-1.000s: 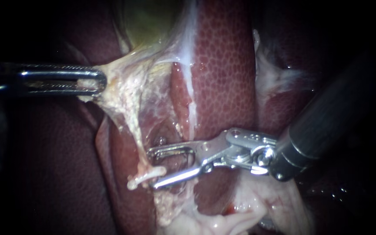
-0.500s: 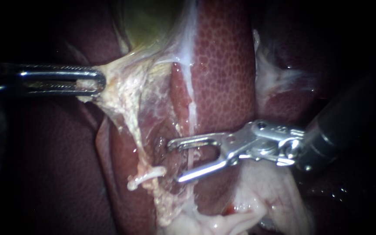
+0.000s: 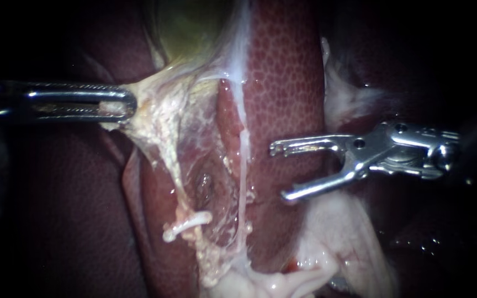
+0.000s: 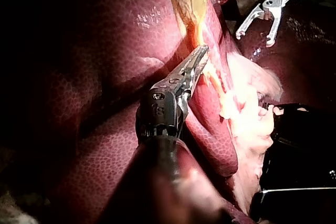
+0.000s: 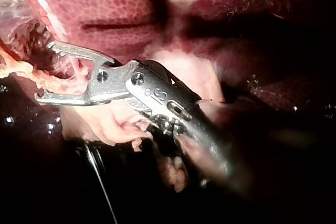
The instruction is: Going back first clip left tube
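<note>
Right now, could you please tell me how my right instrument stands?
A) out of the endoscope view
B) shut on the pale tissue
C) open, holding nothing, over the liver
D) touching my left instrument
C: the right instrument shows a clear gap at its tip with nothing in it, over the liver, while the left instrument grips the pale tissue.
</note>
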